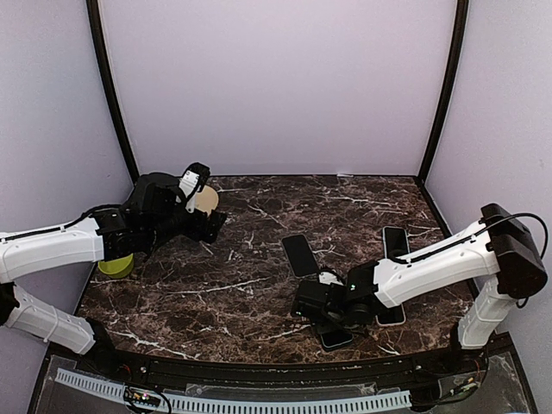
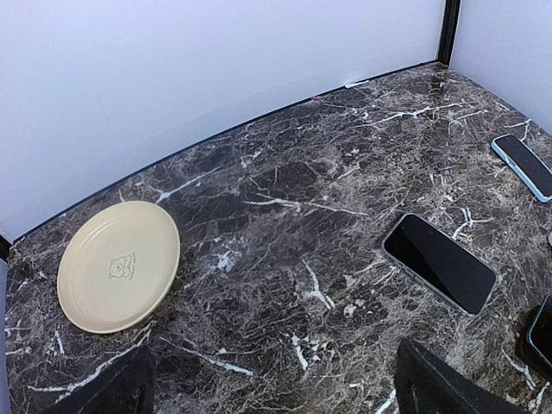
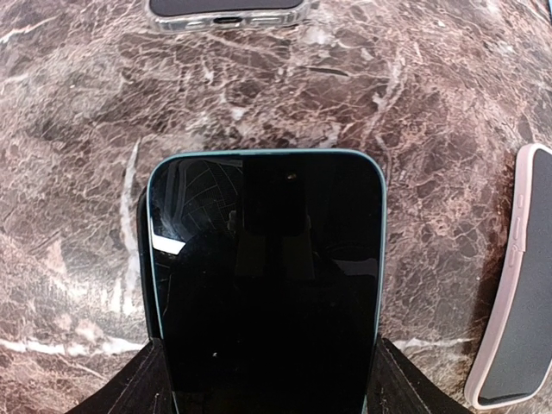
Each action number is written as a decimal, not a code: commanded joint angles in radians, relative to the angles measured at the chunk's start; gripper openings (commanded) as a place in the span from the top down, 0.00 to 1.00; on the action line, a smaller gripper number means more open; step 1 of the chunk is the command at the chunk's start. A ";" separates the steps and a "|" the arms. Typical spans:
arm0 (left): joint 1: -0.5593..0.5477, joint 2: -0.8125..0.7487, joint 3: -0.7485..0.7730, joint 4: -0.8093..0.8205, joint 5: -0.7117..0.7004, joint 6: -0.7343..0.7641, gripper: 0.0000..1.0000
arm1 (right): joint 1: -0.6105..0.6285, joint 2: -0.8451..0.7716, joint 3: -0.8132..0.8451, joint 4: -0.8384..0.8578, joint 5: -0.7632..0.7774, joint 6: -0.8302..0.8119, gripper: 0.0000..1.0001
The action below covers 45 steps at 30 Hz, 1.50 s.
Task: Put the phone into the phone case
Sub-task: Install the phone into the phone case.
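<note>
My right gripper (image 3: 267,379) is shut on the phone (image 3: 267,285), a black-screened slab with a thin teal rim, one finger on each long side. The phone lies low over the marble, tilted slightly. A narrow black edge (image 3: 144,259) shows along its left side, perhaps the phone case under it; I cannot tell for sure. From above, my right gripper (image 1: 321,304) sits at the table's front middle, with a dark slab end (image 1: 335,338) poking out below it. At the back left, my left gripper (image 2: 272,392) hangs wide open and holds nothing.
A phone in a clear case (image 1: 300,254) lies just beyond the right gripper. A blue-edged phone (image 1: 396,241) and a pale-cased one (image 1: 390,315) lie to the right. A cream plate (image 2: 119,266) sits at the back left, and a yellow-green object (image 1: 115,266) by the left arm.
</note>
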 commanded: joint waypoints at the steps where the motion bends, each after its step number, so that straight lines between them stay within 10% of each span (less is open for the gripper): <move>1: 0.005 -0.025 -0.014 0.019 -0.001 0.010 0.01 | 0.014 -0.008 -0.011 -0.004 -0.054 -0.054 1.00; 23: 0.004 -0.014 -0.014 0.020 -0.002 0.017 0.01 | 0.007 -0.027 -0.066 0.083 -0.172 -0.178 1.00; 33: 0.006 -0.010 -0.014 0.019 -0.004 0.019 0.01 | -0.022 -0.044 -0.042 0.016 -0.196 -0.212 0.26; 39: 0.005 -0.008 -0.015 0.020 0.004 0.021 0.01 | -0.038 -0.096 0.001 -0.038 -0.243 -0.292 0.02; 45: 0.005 0.004 -0.021 0.049 0.049 0.069 0.01 | -0.104 -0.217 -0.024 -0.068 -0.340 -0.353 0.04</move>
